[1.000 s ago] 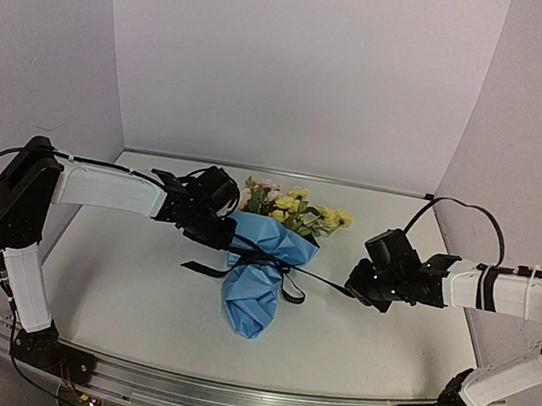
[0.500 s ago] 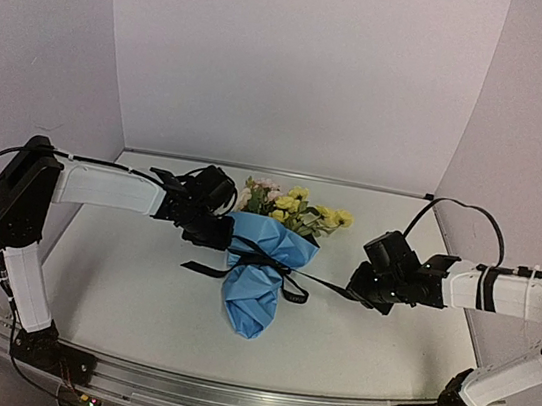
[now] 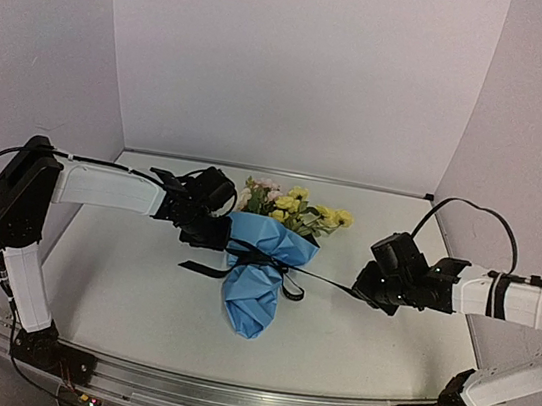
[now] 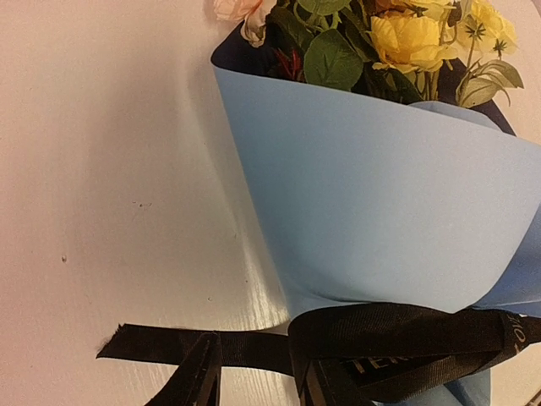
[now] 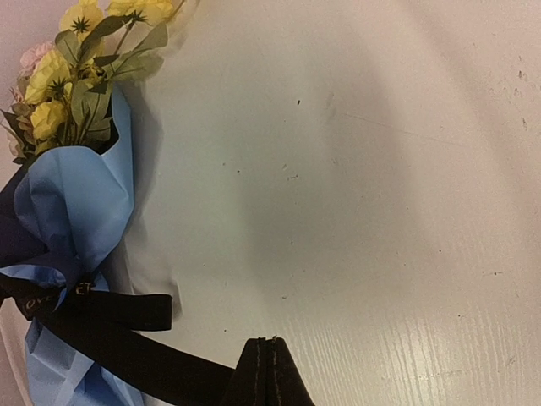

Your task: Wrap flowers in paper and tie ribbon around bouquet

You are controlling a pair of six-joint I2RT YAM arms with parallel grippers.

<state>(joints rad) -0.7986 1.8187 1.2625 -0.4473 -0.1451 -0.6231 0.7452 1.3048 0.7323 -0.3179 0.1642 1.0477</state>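
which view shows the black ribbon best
Top external: the narrow black lettered ribbon shows nearly whole, tied round the light blue paper cone, one strand running to the right gripper. Left wrist shows the band and a loose end; right wrist, a tail and that strand.

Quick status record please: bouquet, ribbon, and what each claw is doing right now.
bouquet: lying on the table, flowers at the far end, blue paper wrapped round the stems
ribbon: black, looped round the paper's waist; one loose tail on the table, one strand running to the right claw
left claw: open, at the ribbon loop on the bouquet's left-arm side
right claw: shut on the ribbon, out beside the bouquet
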